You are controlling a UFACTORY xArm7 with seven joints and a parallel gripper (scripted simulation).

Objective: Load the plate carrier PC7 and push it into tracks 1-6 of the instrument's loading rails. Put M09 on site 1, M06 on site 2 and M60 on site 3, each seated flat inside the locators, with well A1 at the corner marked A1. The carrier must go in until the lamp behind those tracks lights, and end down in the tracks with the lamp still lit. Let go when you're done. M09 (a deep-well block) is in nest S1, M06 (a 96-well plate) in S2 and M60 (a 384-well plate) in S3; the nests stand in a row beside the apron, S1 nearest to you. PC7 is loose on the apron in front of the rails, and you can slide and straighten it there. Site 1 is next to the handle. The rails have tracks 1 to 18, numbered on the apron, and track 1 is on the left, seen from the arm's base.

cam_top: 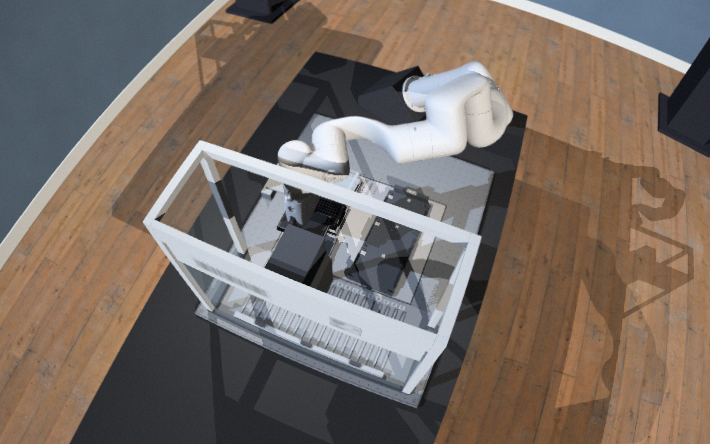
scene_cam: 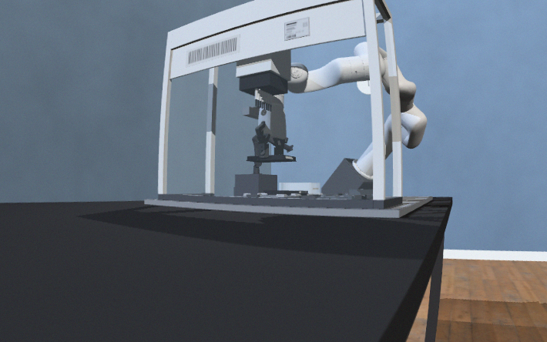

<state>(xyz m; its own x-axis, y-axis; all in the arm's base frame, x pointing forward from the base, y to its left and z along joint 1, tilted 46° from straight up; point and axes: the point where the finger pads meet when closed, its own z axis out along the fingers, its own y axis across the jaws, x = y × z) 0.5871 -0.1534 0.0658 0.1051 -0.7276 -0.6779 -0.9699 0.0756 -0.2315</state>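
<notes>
My gripper (scene_cam: pixel 270 149) hangs outside the white instrument frame. It is shut on a thin dark well plate (scene_cam: pixel 271 158) and holds it level in the air, well above the deck. From above, the gripper (cam_top: pixel 305 209) and the plate (cam_top: pixel 327 212) show at the left side of the deck, over the row of nests; I cannot read the plate's label. A dark grey block (scene_cam: pixel 255 184) stands between the nests and the frame. The long dark carrier PC7 (cam_top: pixel 385 250) lies on the apron to the right, in front of the rails (cam_top: pixel 347 308). A dark square piece (cam_top: pixel 410 201) sits at its end nearest the arm.
The white frame (cam_top: pixel 313 220) stands over the rails, with its top beam crossing in front of my wrist. A dark head (scene_cam: pixel 263 81) hangs from the frame higher up than the gripper. A white plate (scene_cam: pixel 299 186) lies low on the deck beside the grey block.
</notes>
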